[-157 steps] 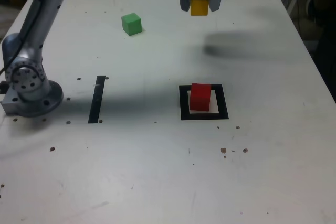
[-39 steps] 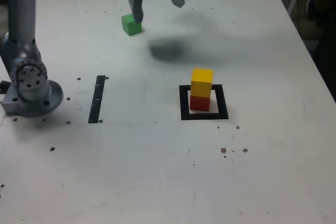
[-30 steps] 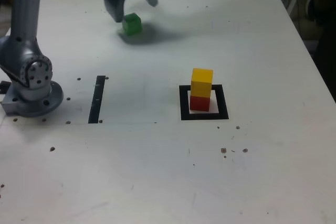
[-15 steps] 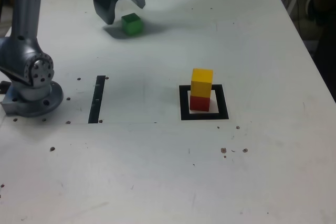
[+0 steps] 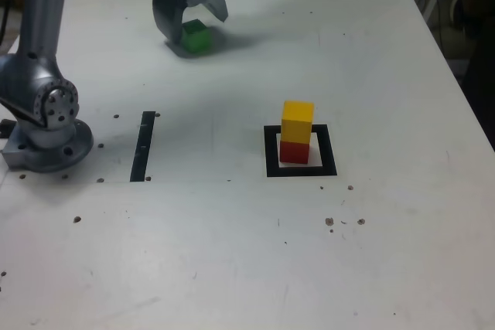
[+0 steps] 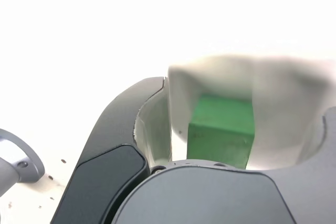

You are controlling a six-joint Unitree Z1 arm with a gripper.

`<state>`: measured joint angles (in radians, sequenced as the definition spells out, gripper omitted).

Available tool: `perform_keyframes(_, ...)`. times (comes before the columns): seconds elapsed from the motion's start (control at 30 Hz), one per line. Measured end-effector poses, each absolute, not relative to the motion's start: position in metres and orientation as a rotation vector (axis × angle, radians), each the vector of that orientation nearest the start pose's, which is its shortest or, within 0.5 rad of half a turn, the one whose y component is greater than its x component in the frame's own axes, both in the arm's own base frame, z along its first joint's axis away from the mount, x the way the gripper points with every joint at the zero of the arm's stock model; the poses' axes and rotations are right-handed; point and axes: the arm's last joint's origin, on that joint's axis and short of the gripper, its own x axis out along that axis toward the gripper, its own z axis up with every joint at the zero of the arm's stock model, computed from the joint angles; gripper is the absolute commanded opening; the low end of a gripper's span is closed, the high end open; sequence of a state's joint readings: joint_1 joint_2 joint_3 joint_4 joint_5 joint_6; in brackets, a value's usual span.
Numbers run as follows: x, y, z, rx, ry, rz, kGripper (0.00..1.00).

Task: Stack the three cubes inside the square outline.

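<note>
In the exterior view the green cube (image 5: 195, 37) sits on the white table near the back, a little left of centre. My gripper (image 5: 193, 27) is lowered over it, open, with one jaw on each side. The wrist view shows the green cube (image 6: 220, 129) between the dark fingers (image 6: 110, 150), with gaps on both sides. The yellow cube (image 5: 298, 120) stands squarely on the red cube (image 5: 293, 152) inside the square outline (image 5: 270, 152), right of the table's centre.
The arm's grey base (image 5: 46, 125) stands at the exterior view's left edge. A straight black tape strip (image 5: 144, 146) lies just to its right. Small dark specks dot the table's near half.
The gripper has shifted to the exterior view's right and now straddles the green cube, which it stood beside half a second ago. The two-cube stack has not moved.
</note>
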<state>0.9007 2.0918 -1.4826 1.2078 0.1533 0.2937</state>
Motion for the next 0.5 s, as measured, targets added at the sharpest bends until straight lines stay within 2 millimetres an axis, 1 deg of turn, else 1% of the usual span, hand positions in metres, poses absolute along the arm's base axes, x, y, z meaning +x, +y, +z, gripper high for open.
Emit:
perform_keyframes(0.13,0.2198,0.2834,0.2135,-0.476,1.813,0.451,0.83)
perform_keyframes(0.5,0.2217,0.2846,0.2157,-0.471,1.802,0.453,0.57)
